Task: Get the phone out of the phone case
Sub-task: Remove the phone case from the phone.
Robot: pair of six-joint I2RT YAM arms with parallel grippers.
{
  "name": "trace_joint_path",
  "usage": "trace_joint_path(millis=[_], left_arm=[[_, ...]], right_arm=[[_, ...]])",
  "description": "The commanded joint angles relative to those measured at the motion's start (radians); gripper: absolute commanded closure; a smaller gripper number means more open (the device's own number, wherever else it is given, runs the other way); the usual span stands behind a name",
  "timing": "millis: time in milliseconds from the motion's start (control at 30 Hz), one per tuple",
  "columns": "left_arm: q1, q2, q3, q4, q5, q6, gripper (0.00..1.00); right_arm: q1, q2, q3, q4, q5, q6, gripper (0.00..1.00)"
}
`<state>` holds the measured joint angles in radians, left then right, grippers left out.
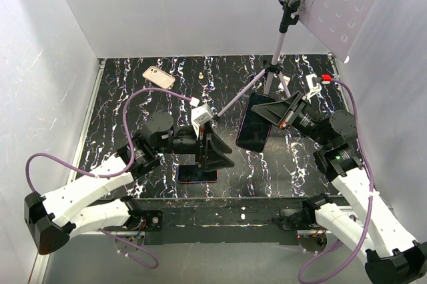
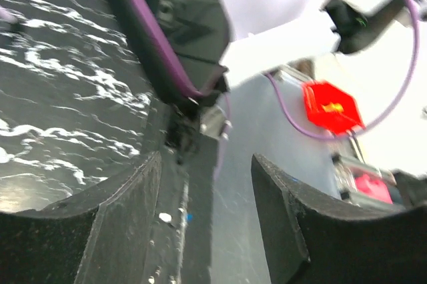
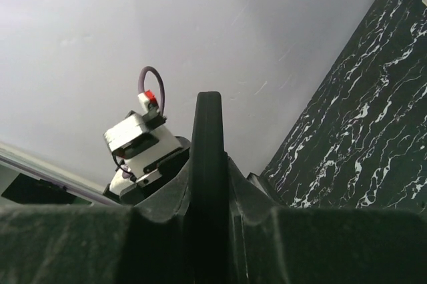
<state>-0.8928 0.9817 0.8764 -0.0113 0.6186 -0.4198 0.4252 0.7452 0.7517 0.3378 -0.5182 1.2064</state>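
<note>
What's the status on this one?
Left gripper jaws open, empty. Right gripper shut on dark slab. Red-edged piece flat on table. Tripod close behind.

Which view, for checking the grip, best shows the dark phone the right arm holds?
Top external: the dark phone shows most of its face in the right gripper. Right wrist sees only its edge between the jaws; left wrist shows the phone cut off at the top.

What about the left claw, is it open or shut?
Open. In the left wrist view the left gripper has its two fingers standing apart with nothing between them.
</note>
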Motion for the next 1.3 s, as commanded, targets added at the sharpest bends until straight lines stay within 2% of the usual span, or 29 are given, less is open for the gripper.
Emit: trace_joint_path(millis=[0, 67, 167, 300, 367, 467, 533, 700, 900, 1267], left_arm=[[0.003, -0.021, 0.023, -0.006, 0.303, -0.126, 0.46], [0.002, -0.012, 0.019, 0.068, 0.293, -0.21, 0.45], [0.003, 0.008, 0.036, 0.091, 0.16, -0.34, 0.46], [0.006, 0.017, -0.034, 0.311, 0.038, -0.577, 0.55], [0.006, 0.015, -0.063, 0.352, -0.028, -0.641, 0.62], [0.008, 0.0, -0.062, 0.314, -0.107, -0.634, 0.66], [0.006, -0.009, -0.068, 0.342, -0.132, -0.64, 0.66], [0.006, 0.006, -0.044, 0.272, -0.152, -0.622, 0.67], [0.009, 0.02, -0.054, 0.274, -0.181, -0.622, 0.67], [0.026, 0.086, -0.042, 0.398, -0.22, -0.734, 0.67]], right_arm=[[-0.019, 0.006, 0.061, 0.056, -0.022, -0.016, 0.99], [-0.02, 0.016, 0.051, 0.085, -0.031, -0.001, 0.99], [-0.019, 0.016, 0.035, 0.098, -0.034, 0.007, 0.99], [-0.02, 0.0, 0.029, 0.07, -0.023, -0.001, 0.99], [-0.019, 0.0, 0.029, 0.07, -0.023, 0.002, 0.99], [-0.019, -0.003, 0.028, 0.078, -0.026, 0.01, 0.99], [-0.02, -0.004, 0.026, 0.079, -0.026, 0.015, 0.99], [-0.019, -0.003, 0.031, 0.095, -0.029, 0.03, 0.99], [-0.019, 0.005, 0.025, 0.142, -0.045, 0.068, 0.99], [-0.019, 0.0, 0.005, 0.144, -0.074, 0.07, 0.99]])
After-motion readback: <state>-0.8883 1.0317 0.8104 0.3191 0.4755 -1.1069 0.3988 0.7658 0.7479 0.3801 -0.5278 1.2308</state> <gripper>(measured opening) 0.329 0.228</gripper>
